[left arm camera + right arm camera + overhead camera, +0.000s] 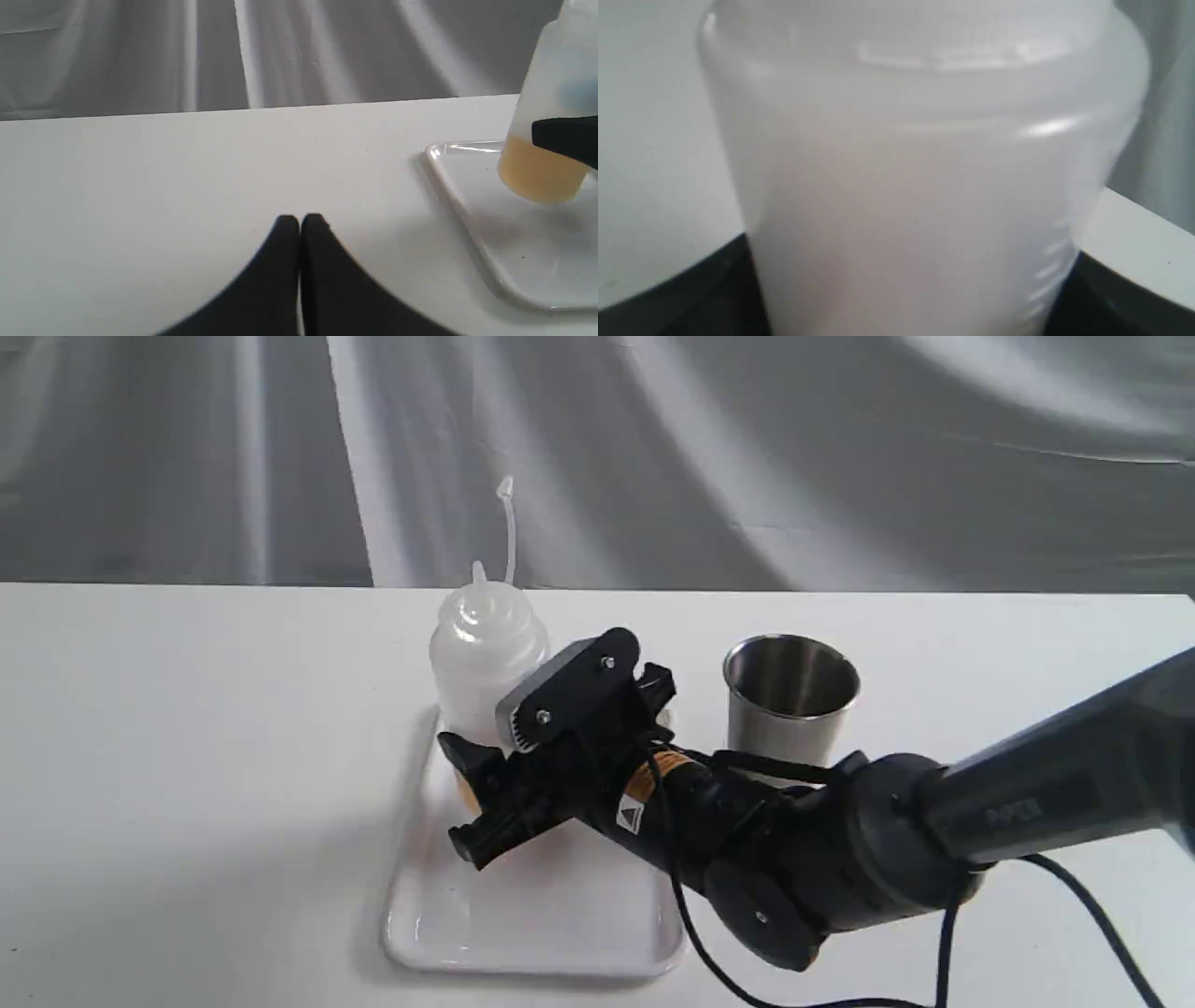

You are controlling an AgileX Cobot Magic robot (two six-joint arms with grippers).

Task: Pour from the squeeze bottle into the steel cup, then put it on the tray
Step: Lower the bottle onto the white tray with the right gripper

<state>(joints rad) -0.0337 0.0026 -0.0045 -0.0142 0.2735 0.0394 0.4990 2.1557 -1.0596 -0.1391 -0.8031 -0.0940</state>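
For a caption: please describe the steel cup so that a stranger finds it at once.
On the white table, look beside the white tray, on the side of the black right arm. The steel cup stands upright on the bare table, off the tray. It alone is shiny metal, open-topped, and shorter than the translucent squeeze bottle.

One translucent white plastic squeeze bottle [485, 649] holding amber liquid, one plain brushed stainless-steel cup [791, 700], one flat glossy white rectangular tray [541, 933] — three things, each single.
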